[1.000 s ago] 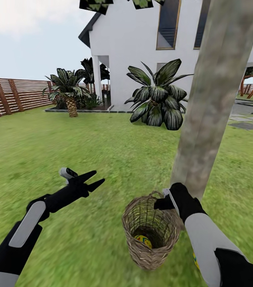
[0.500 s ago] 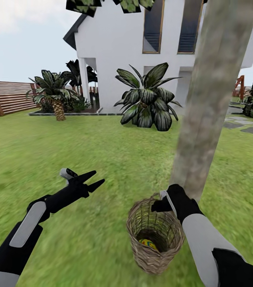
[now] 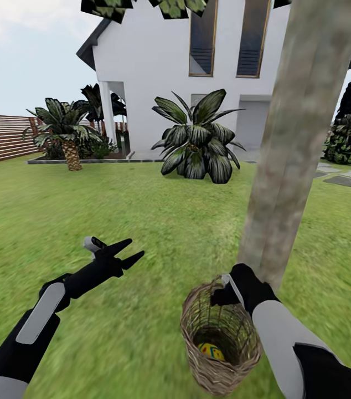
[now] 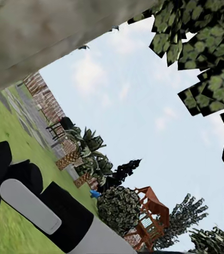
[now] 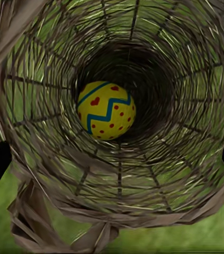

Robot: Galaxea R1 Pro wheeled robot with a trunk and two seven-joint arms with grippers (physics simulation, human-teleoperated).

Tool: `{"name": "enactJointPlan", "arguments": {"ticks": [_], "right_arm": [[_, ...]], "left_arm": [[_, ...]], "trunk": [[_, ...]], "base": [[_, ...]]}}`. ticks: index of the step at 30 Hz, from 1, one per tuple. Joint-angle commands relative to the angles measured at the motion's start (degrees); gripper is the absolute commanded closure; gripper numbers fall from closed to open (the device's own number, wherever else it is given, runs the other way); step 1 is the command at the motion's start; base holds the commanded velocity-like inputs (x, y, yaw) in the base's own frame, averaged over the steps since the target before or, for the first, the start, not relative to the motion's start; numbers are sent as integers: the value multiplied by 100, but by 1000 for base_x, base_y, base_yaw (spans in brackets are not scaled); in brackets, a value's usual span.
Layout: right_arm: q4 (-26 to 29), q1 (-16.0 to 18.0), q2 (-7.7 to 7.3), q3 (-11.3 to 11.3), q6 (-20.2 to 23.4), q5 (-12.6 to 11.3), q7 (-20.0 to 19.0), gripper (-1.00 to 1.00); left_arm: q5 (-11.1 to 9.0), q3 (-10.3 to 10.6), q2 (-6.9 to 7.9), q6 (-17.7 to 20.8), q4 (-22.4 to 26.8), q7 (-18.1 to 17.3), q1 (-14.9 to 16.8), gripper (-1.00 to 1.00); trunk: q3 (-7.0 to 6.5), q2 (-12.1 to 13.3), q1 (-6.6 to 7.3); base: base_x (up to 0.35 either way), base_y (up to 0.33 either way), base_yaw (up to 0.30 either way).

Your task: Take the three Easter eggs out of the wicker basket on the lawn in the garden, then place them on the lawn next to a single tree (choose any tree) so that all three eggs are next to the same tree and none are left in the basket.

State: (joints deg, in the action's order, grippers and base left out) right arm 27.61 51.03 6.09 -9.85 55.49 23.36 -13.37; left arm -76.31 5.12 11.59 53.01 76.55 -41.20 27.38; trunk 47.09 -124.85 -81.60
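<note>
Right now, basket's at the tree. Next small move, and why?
Probably lower the right hand, which is open above the basket's mouth beside the tree, toward the egg. One egg lies deep at the bottom; the open left hand is off to the side.

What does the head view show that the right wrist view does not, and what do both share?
Head view alone: the tree trunk rising right behind the basket, the white house, the fence, and the left end effector open above the grass. Right wrist view alone: the egg's full pattern, a blue zigzag and red marks. Shared: the basket, one egg at its bottom, and the lawn.
</note>
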Motion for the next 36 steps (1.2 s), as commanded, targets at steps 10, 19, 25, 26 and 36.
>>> {"name": "enactJointPlan", "arguments": {"ticks": [10, 19, 25, 26, 36], "right_arm": [[-419, 4, -30, -44, -61, 55, 389, -100], [-441, 4, -15, -44, -193, 20, 492, -100], [-463, 4, -24, -50, -285, 13, 499, -100], [-497, 4, -26, -51, -331, 12, 500, -100], [-1036, 4, -27, -53, -1197, 11, 502, -100]], "left_arm": [[-13, 26, 1, 25, -91, -380, 4, -100], [-23, 29, -88, 25, -106, -415, -4, -100], [-18, 25, -95, 25, -299, -552, -4, -100], [-14, 25, -95, 25, -343, -602, -4, -100], [4, 24, -95, 25, -437, -687, -4, -100]], "trunk": [[6, -3, -2], [6, -3, -2], [42, -83, -46], [60, -123, -68], [239, -524, -288]], "base": [[238, 1, 0], [10, 0, 0], [0, 0, 0], [0, 0, 0], [0, 0, 0]]}}
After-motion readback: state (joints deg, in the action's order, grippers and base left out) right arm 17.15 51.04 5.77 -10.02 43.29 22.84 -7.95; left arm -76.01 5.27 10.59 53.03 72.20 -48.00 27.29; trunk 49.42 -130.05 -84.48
